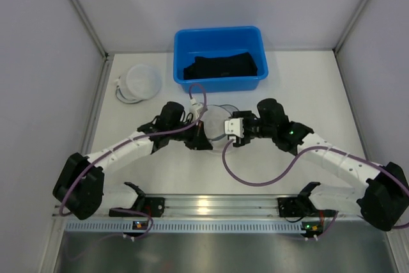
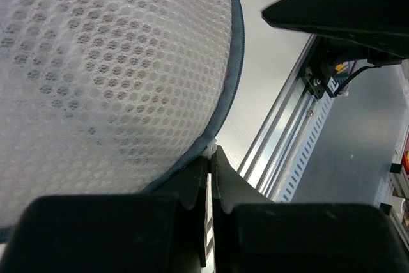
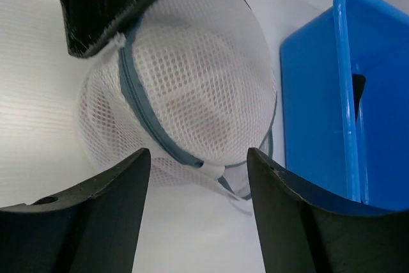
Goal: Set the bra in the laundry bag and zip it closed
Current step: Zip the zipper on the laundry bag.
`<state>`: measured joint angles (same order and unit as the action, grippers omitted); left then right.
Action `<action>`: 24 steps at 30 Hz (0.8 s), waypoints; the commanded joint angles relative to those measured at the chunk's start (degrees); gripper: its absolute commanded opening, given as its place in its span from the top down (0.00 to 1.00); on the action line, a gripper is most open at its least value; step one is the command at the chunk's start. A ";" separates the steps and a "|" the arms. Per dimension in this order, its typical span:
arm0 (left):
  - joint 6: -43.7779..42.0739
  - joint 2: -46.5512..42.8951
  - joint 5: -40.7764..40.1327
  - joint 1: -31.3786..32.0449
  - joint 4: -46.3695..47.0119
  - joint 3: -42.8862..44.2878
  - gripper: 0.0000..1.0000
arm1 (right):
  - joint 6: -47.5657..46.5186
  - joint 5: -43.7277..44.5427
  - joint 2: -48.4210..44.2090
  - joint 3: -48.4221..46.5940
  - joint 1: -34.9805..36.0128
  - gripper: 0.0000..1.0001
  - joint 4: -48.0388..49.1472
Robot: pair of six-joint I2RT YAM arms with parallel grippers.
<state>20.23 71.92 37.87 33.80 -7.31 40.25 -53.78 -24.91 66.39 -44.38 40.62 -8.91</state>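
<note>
Now, your left gripper [image 2: 211,158] pinches the laundry bag [image 3: 236,62] by its trim; your right gripper [image 3: 198,155] stands wide before the zip pull [image 3: 212,169]. A pale shape inside is probably the bra [image 3: 192,107]. Miss that small pull and the light bag may drag, not zip.

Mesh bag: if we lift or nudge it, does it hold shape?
Probably floppy: the mesh bag is thin open netting, seemingly domed only by what's inside. Likely light; it should sag from wherever the left fingers pinch its rim. Might slide easily on the smooth table.
</note>
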 commanded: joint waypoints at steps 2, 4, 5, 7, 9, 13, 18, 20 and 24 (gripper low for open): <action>1.21 3.22 -0.08 2.58 3.97 3.78 1.00 | 0.17 -3.48 -4.60 -1.33 4.98 0.39 -3.40; 2.26 4.37 0.10 3.02 5.02 4.05 1.00 | -0.36 -3.05 -4.17 -0.88 6.39 0.40 -3.05; 2.97 4.63 0.01 3.20 5.55 4.13 1.00 | -0.54 -2.87 -3.03 -0.71 7.53 0.42 -2.70; 4.98 5.07 0.54 3.20 6.78 3.96 1.00 | -0.19 -2.08 -1.54 -0.45 8.24 0.45 -1.56; 6.83 5.25 1.59 3.20 9.15 3.70 1.00 | -1.23 -1.99 0.40 -0.09 8.86 0.47 -0.59; 7.63 5.42 2.73 3.11 9.95 3.78 1.00 | -4.84 -1.03 1.72 1.66 9.30 0.52 1.26; 7.02 4.46 3.27 3.03 9.69 2.73 1.00 | -3.44 4.85 2.95 2.98 9.30 0.69 7.84; 6.32 3.41 3.27 2.67 8.81 1.85 1.00 | -3.26 5.74 2.78 3.42 9.30 0.86 8.29; 4.04 0.86 3.00 0.49 5.49 0.27 1.00 | -4.14 6.45 1.03 4.39 8.95 1.00 7.77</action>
<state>26.41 76.44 39.62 35.99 -0.97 41.43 -57.06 -20.56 69.23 -40.49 49.15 -4.10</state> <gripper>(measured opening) 0.025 0.020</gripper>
